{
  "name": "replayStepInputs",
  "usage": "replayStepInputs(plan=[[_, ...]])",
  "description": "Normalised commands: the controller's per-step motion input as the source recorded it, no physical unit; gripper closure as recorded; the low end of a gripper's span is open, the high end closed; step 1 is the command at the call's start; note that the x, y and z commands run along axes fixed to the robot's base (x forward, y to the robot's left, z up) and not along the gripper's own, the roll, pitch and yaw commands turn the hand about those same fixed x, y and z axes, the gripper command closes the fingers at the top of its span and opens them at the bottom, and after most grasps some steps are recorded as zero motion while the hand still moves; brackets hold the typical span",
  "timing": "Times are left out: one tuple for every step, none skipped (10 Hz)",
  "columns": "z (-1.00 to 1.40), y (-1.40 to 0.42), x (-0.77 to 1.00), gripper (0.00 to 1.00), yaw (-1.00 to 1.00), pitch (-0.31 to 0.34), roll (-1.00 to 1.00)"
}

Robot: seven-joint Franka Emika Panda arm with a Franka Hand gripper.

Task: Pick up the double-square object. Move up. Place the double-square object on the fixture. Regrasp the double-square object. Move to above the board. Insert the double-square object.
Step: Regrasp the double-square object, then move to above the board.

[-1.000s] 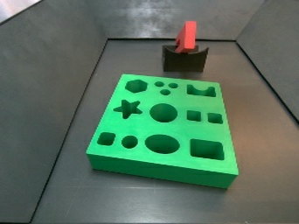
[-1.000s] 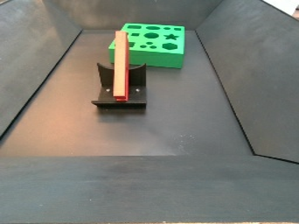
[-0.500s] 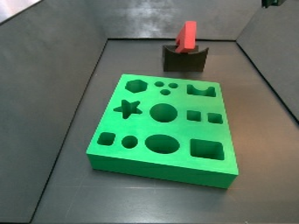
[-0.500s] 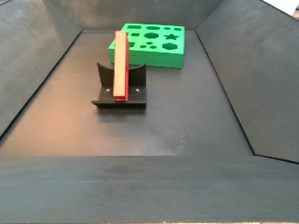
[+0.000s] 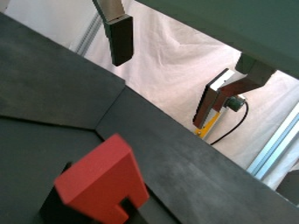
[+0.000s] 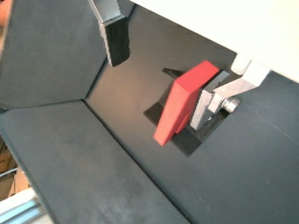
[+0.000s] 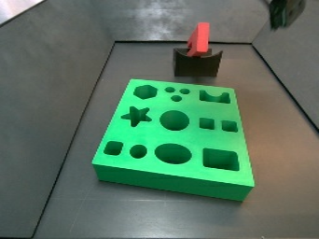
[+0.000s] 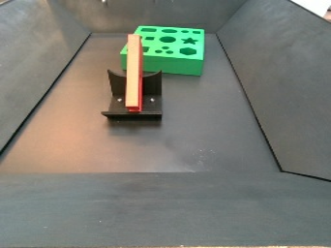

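Dark grey floor (image 8: 181, 145) lies bare around the green board (image 7: 177, 138). Behind it the fixture (image 7: 199, 63) carries the upright double-square object (image 7: 199, 38). High at the far right, the gripper (image 7: 286, 11) hangs wide open, empty.

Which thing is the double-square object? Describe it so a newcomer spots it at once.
Start at the big green board; behind it stands the small dark fixture. The double-square object is the flat red block standing upright in the fixture, the only red thing here. The gripper is open, above it, not touching it.
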Motion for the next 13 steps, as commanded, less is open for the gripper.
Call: replayStepInputs(plan=[[-1.00,0.03,0.07,0.00,0.08,-0.098,0.07],[-1.00,0.03,0.08,0.00,0.06,-0.106,0.06],[-1.00,0.03,0.08,0.00,0.03,-0.105,0.06],[-1.00,0.02,0.09,0.00,0.00,-0.098,0.06],[-1.00,0.02,0.10,0.00,-0.02,-0.085,0.06],[-0.97,0.02,0.10,0.00,-0.03,-0.068,0.05],[-0.74,0.01,0.09,0.00,-0.03,-0.040,0.05],[-0.63,0.00,0.08,0.00,-0.03,-0.025,0.06],[-0.37,0.00,0.08,0.00,-0.02,0.008,0.06],[-0.26,0.00,0.08,0.00,-0.02,0.021,0.06],[0.00,0.00,0.00,1.00,0.00,0.000,0.00],[1.00,-0.04,0.22,1.00,-0.20,0.116,-0.05],[1.00,-0.04,0.22,1.00,-0.19,0.126,-0.05]])
